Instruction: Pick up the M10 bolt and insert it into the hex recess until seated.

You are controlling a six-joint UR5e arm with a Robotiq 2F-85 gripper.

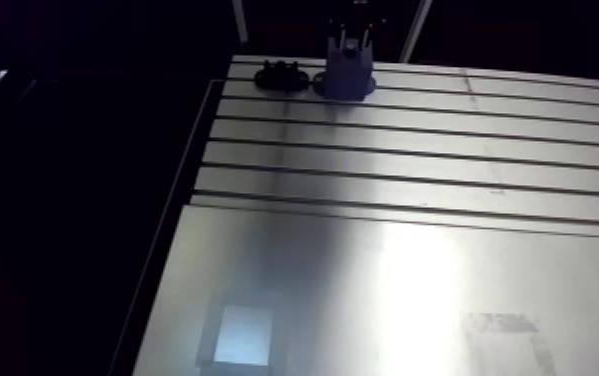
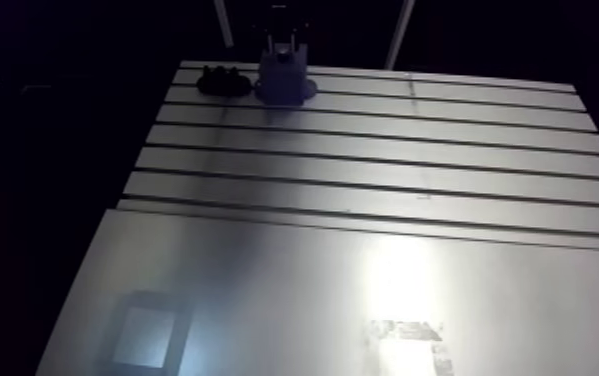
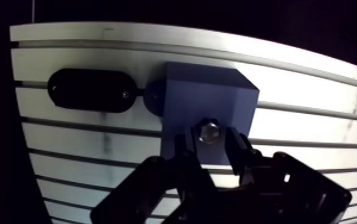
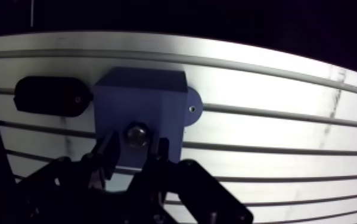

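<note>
Blue plastic block fixture stands at the far edge of the slotted aluminium table. In the recess in its top face sits the shiny steel hex bolt, upright, long axis vertical, seen end-on in the wrist view. Black two-finger gripper hangs directly over the bolt; cannot tell whether it grips it or is loose. Black oval flat part lies just left of the block.

No legible txt; faint marking on table unreadable.
</note>
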